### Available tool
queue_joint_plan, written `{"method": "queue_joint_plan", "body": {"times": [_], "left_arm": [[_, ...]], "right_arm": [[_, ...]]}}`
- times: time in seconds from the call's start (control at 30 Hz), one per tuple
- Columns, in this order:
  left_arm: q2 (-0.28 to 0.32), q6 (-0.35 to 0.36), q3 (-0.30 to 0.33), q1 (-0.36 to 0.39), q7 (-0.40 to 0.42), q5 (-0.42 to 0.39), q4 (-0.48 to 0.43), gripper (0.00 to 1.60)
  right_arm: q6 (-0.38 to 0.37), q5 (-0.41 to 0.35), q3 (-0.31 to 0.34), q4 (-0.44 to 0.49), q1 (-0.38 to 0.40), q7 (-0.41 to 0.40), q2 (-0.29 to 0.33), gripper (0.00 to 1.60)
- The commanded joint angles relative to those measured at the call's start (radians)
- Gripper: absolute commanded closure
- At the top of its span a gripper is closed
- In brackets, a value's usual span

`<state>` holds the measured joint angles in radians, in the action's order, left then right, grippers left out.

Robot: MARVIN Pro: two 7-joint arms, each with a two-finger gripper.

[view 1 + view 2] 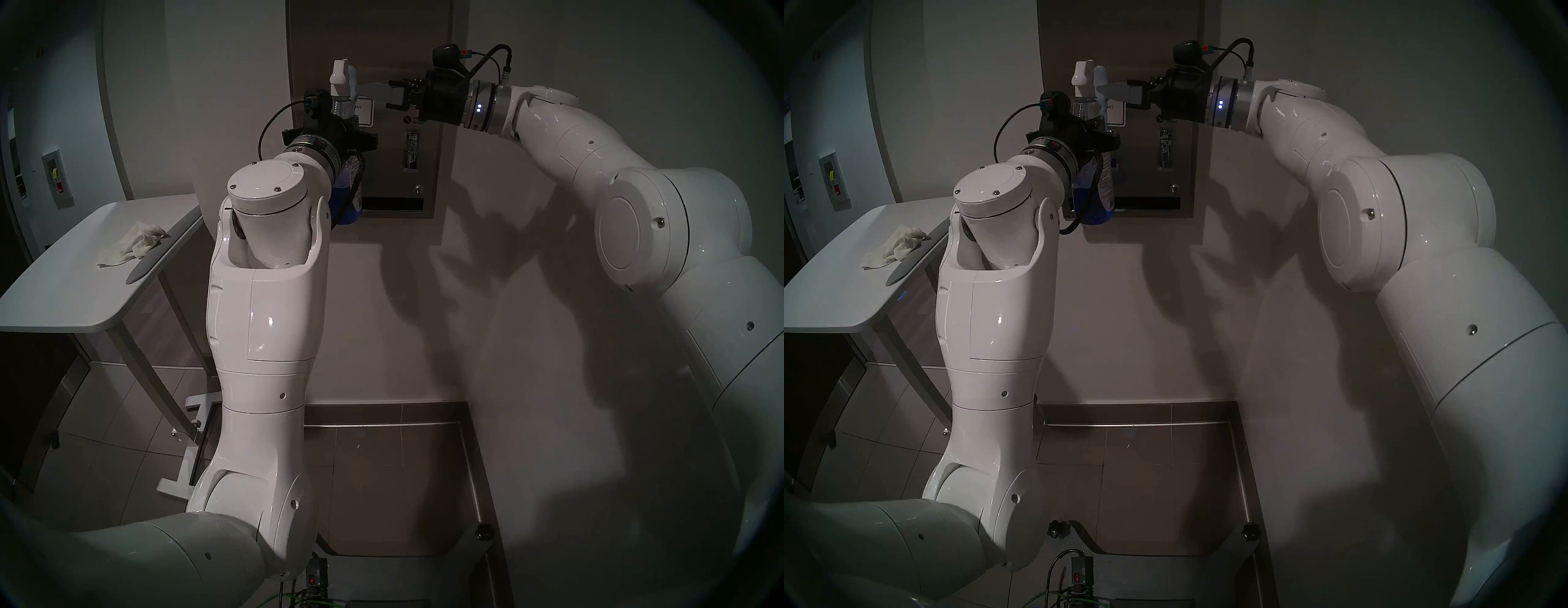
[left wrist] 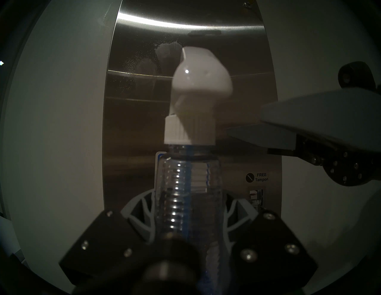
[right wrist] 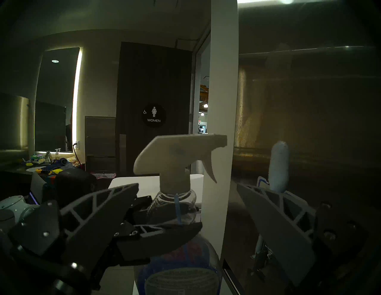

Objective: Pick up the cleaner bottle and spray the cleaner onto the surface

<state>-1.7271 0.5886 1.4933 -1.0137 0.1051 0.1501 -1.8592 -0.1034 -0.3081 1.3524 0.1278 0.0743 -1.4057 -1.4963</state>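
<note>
The cleaner bottle (image 1: 349, 199) is clear with blue liquid and a white spray head (image 2: 198, 82). It stands upright in the air, with my left gripper (image 1: 344, 129) shut on its ribbed neck (image 2: 185, 185). Its nozzle and trigger (image 3: 210, 171) face the surface (image 1: 428, 51), a brushed steel wall dispenser (image 2: 140, 123) that carries misty spray marks (image 2: 162, 53). My right gripper (image 1: 395, 95) is open at the height of the spray head, just to its right. Its fingertips (image 2: 237, 131) stop beside the white collar without touching it.
A white table (image 1: 63, 297) stands at the left with a crumpled white cloth (image 1: 131, 246) on it. A dark door with a WOMEN sign (image 3: 153, 115) and a cluttered counter (image 3: 47, 166) lie beyond. Below is a tiled floor (image 1: 382, 467).
</note>
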Motion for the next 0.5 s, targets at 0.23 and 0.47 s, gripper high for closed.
{"method": "queue_joint_plan", "body": {"times": [0.23, 0.47], "left_arm": [[-0.007, -0.047, 0.003, 0.069, -0.004, -0.003, -0.051, 1.60], [-0.007, -0.064, 0.004, 0.071, -0.005, -0.005, -0.048, 1.60]], "right_arm": [[0.083, -0.035, 0.050, 0.028, 0.024, 0.017, 0.028, 0.00], [0.169, -0.055, 0.080, 0.038, -0.005, 0.035, 0.000, 0.00]]}}
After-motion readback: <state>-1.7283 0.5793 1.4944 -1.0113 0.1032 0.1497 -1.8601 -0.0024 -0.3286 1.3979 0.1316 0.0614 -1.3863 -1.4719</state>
